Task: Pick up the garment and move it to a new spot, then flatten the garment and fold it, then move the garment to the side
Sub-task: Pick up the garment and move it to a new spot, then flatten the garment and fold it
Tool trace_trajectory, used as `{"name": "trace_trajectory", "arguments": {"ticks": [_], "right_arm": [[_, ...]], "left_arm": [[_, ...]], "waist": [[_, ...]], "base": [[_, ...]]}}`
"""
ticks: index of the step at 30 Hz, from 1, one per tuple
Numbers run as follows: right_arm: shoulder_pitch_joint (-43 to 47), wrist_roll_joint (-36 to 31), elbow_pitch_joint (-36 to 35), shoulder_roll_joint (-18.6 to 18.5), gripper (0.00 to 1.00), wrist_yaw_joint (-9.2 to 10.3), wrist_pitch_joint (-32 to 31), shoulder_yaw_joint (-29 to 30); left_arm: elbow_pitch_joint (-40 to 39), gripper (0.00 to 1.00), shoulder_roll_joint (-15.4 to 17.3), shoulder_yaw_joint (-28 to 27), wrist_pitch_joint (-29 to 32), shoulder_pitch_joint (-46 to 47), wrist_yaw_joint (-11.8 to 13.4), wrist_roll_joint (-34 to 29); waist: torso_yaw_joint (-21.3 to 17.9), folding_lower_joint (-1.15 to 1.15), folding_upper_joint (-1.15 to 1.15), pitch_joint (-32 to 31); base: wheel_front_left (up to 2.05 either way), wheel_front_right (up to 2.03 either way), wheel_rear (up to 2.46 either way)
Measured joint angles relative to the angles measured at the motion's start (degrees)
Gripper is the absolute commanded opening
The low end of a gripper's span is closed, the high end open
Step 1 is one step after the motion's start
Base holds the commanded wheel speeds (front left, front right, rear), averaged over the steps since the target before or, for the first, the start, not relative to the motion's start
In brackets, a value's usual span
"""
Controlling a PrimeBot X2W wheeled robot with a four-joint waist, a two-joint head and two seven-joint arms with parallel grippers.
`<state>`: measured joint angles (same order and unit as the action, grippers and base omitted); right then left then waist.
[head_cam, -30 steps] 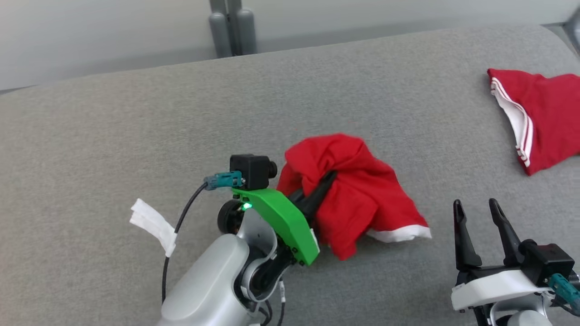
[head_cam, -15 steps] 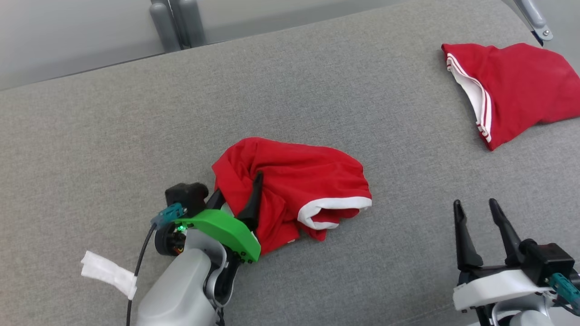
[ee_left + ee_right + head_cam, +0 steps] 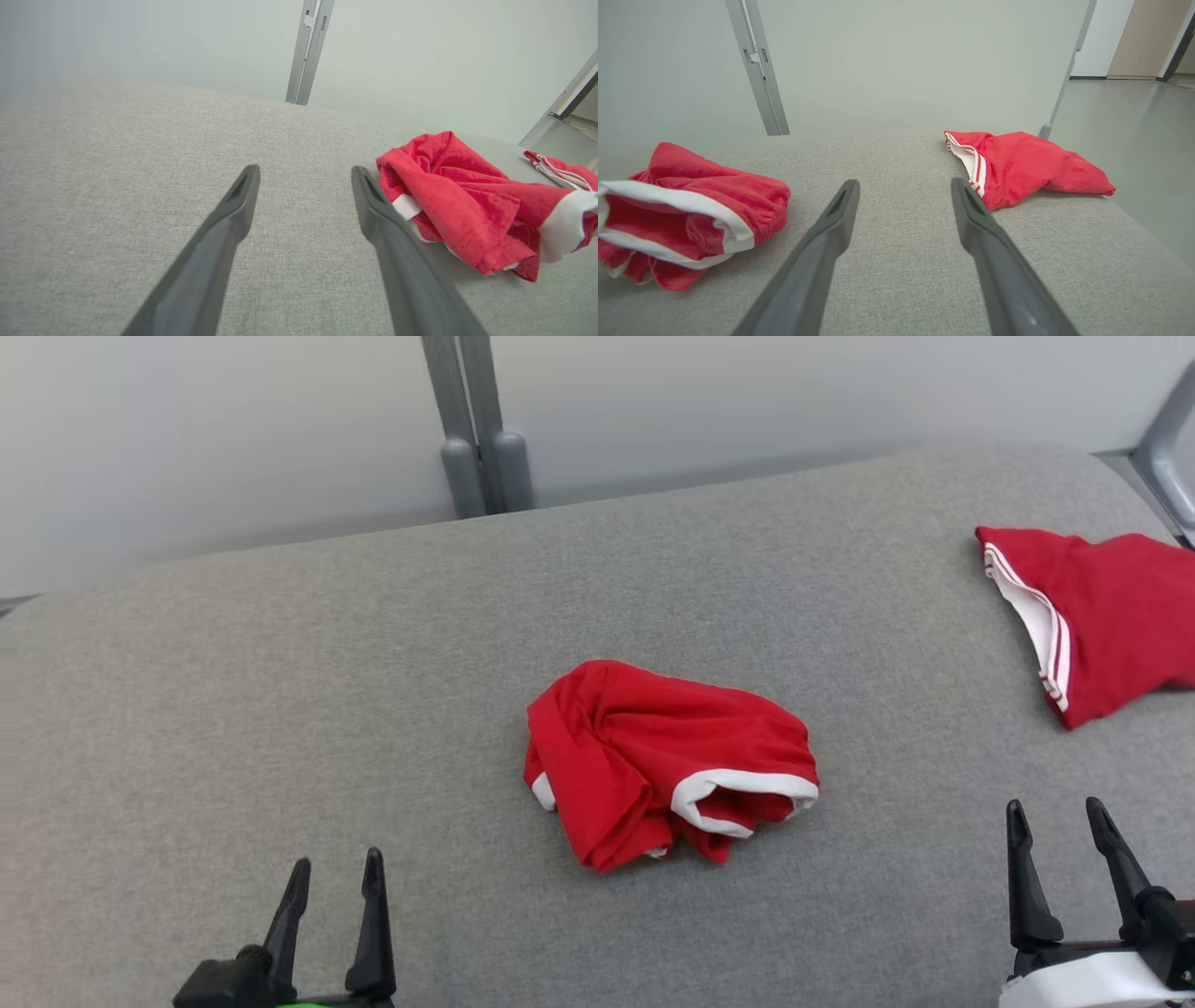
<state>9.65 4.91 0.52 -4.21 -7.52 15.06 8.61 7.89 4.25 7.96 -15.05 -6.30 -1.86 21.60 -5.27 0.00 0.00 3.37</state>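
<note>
The garment (image 3: 653, 747) is a red piece with white trim, lying crumpled in a heap at the middle of the grey padded surface (image 3: 280, 663). My left gripper (image 3: 337, 866) stands open at the lower left, well clear of it, with nothing between its fingers. The left wrist view has the garment (image 3: 467, 200) just right of the open left gripper (image 3: 303, 172). Low at the right, my right gripper (image 3: 1055, 810) is open and empty. From the right wrist, the garment (image 3: 691, 210) lies left of the right gripper (image 3: 903, 184).
A second red garment (image 3: 1102, 607) with white stripes lies at the far right, near the surface's right edge, also seen as the second red garment (image 3: 1027, 163) ahead of the right fingers. A grey metal post (image 3: 476, 429) stands behind the far edge.
The left gripper opened, let go of the garment and drew back to the lower left. The garment now lies free in a heap. The head camera has also shifted.
</note>
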Motion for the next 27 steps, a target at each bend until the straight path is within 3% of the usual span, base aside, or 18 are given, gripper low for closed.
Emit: {"name": "trace_trajectory", "arguments": {"ticks": [5, 10, 17, 27], "right_arm": [[2.14, -0.67, 0.36, 0.11, 1.0, 0.01, 0.0, -0.73], [3.3, -0.99, 1.62, 0.3, 1.0, 0.01, 0.0, -1.92], [3.73, -1.05, 2.3, 0.49, 1.0, 0.01, 0.0, -2.3], [3.46, -0.99, 2.29, 0.76, 1.0, 0.01, 0.0, -2.89]], "left_arm": [[-1.19, 1.0, -0.36, -4.25, -0.01, -5.24, -3.2, -4.65], [-2.25, 1.0, -0.89, -8.0, 0.0, -7.58, -4.67, -6.6], [-2.37, 1.0, -1.26, -8.26, 0.0, -8.45, -5.25, -7.13], [-2.48, 1.0, -1.33, -7.7, 0.0, -8.14, -5.45, -6.56]], "waist": [[3.16, 0.0, 0.0, -3.11], [6.09, 0.0, 0.0, -5.42], [8.04, 0.0, 0.0, -7.08], [7.07, 0.0, 0.0, -6.33]], "base": [[0.0, 0.0, 0.0], [0.0, 0.0, 0.0], [0.0, 0.0, 0.0], [0.0, 0.0, 0.0]]}}
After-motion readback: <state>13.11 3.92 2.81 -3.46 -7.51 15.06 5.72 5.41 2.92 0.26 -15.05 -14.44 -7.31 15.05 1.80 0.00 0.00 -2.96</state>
